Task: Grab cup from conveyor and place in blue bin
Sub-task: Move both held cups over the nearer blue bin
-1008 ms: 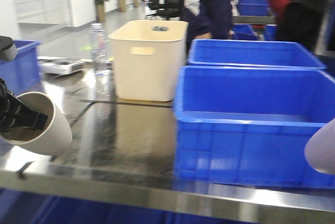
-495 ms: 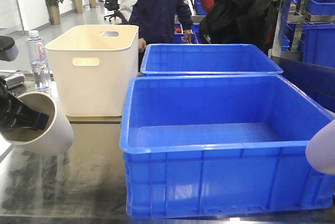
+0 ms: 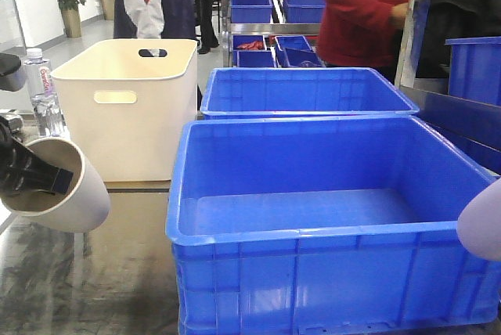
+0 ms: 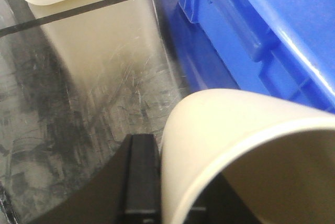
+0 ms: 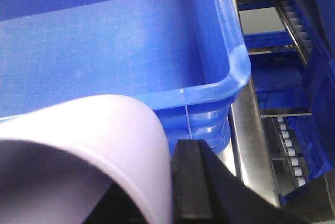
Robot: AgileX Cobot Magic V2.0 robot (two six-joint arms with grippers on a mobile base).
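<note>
As the big blue plastic bin point(image 3: 329, 272) is nearing for the drop, left pincer point(image 3: 47, 181) and right pincer point(image 5: 172, 182) are squeezing paper cups point(image 3: 82, 198).

A cream cup point(image 3: 78, 194) is held tipped by the left tool point(image 3: 39, 178), beside the blue bin point(image 3: 337, 280). A pale cup point(image 3: 481, 221) is seen at the right.

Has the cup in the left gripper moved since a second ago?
Yes. The cup is now closer to the blue bin, to its right.
</note>
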